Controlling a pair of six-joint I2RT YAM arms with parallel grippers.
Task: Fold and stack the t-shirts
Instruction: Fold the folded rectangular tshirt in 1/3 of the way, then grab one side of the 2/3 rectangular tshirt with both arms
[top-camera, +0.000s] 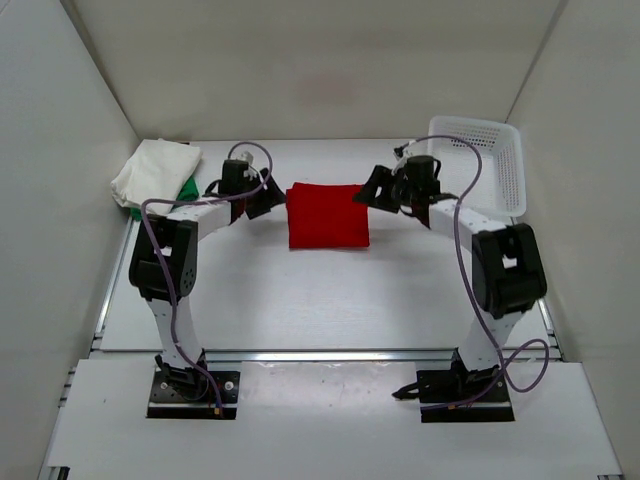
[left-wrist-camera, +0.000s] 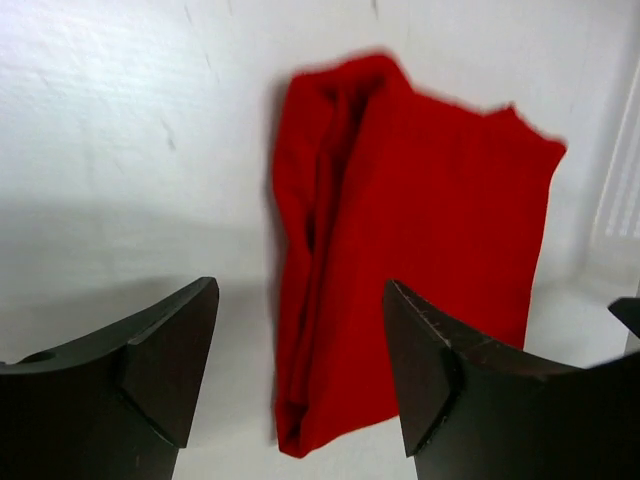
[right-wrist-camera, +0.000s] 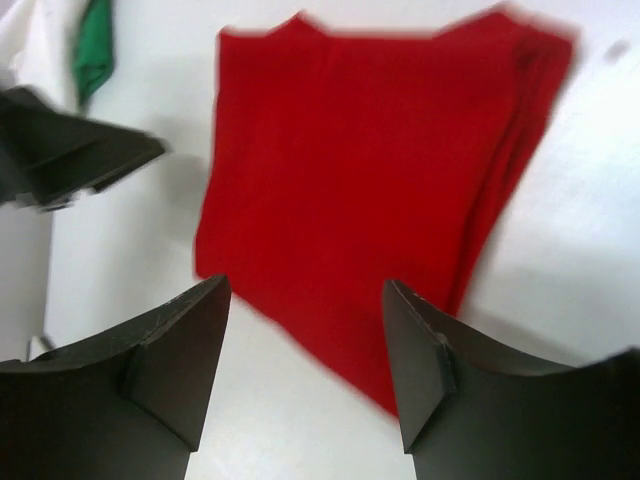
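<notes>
A red t-shirt (top-camera: 327, 214) lies folded into a small rectangle on the table between the two arms; it also fills the left wrist view (left-wrist-camera: 420, 270) and the right wrist view (right-wrist-camera: 370, 170). My left gripper (top-camera: 264, 200) sits just off its left edge, open and empty (left-wrist-camera: 300, 370). My right gripper (top-camera: 378, 188) hovers at its right edge, open and empty (right-wrist-camera: 305, 365). At the back left, an off-white t-shirt (top-camera: 155, 170) lies folded on top of a green t-shirt (top-camera: 187, 188), whose edge shows in the right wrist view (right-wrist-camera: 95, 45).
A white plastic mesh basket (top-camera: 487, 160) stands at the back right, behind the right arm. White walls close in the table on the left, back and right. The left gripper's fingers (right-wrist-camera: 80, 155) show in the right wrist view.
</notes>
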